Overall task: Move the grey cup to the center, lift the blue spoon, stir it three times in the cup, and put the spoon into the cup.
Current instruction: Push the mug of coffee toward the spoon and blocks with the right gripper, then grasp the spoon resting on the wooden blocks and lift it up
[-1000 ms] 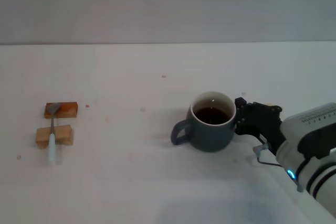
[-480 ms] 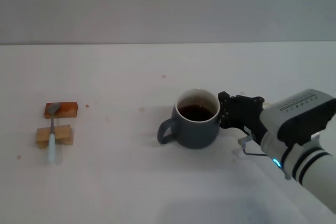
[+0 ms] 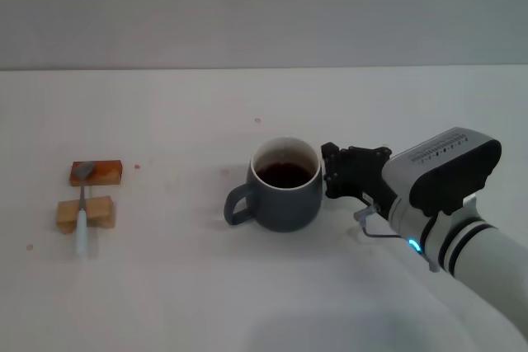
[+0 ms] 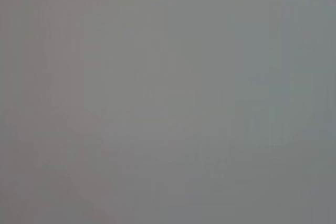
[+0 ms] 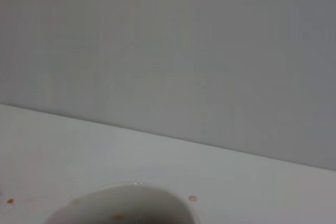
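The surface [image 3: 165, 286] is a broad, flat white sheet, matte, with a few tiny reddish specks, meeting a plain grey wall behind. The right arm [image 3: 462, 228] reaches in from the lower right, a thick white casing with black rings, a small blue light and a pale grey housing on top that carries a row of dark markings too small to read. Its black right gripper [image 3: 334, 172] lies low over the surface, pressed against the side of the grey cup [image 3: 285, 195] opposite the handle; I cannot tell how wide the jaws stand.

The cup is a stout, glazed blue-grey mug with a white rim and inside, a loop handle toward the robot's left, and dark liquid in it. It stands near the middle of the surface, a little right of centre. In the right wrist view only its white rim [image 5: 121, 205] shows.

Well to the left, the blue spoon [image 3: 82, 216] lies across two small wooden blocks [image 3: 86, 213], its pale handle nearer the robot.
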